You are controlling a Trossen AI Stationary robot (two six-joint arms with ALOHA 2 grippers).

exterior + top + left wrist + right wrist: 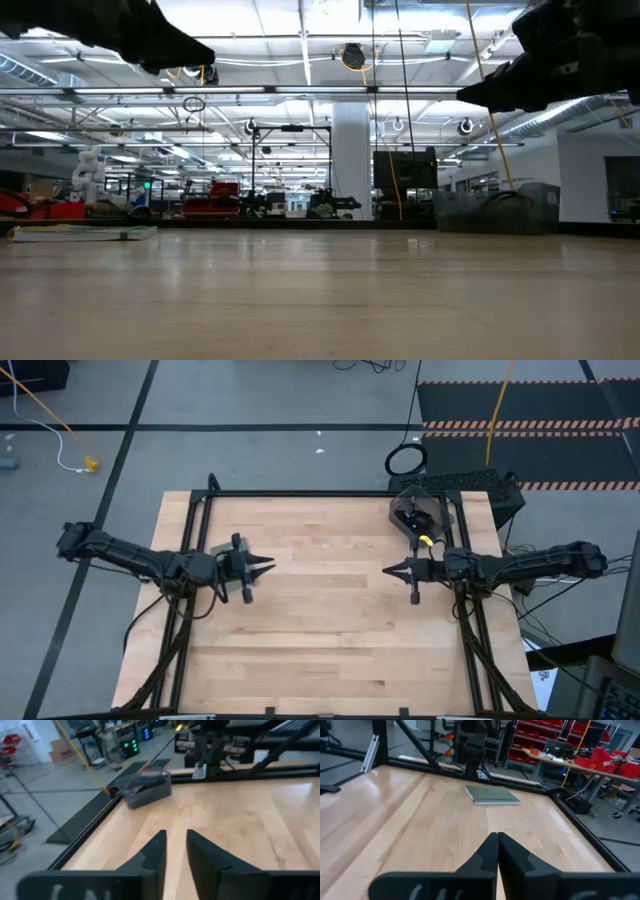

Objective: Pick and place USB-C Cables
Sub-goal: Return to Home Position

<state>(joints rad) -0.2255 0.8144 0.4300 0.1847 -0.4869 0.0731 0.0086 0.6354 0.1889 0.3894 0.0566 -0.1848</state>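
A clear plastic bin (418,515) stands on the table near its far right corner, and it also shows in the left wrist view (145,790). Dark cable bundles (414,518) lie inside it; I cannot tell them apart, and no blue-purple one shows. My left gripper (268,568) hovers above the table's left middle, empty, with its fingers a little apart (175,847). My right gripper (388,570) hovers above the right middle, shut and empty (497,842), with the bin beyond it toward the far edge. Both grippers point at each other, well above the wood (205,55) (465,97).
A flat grey-green pad (492,795) lies on the table under the left arm (222,550). A black frame (300,493) runs along the table's edges. A black ring-shaped cord loop (405,460) and a yellow cord (498,410) lie on the floor beyond the far edge.
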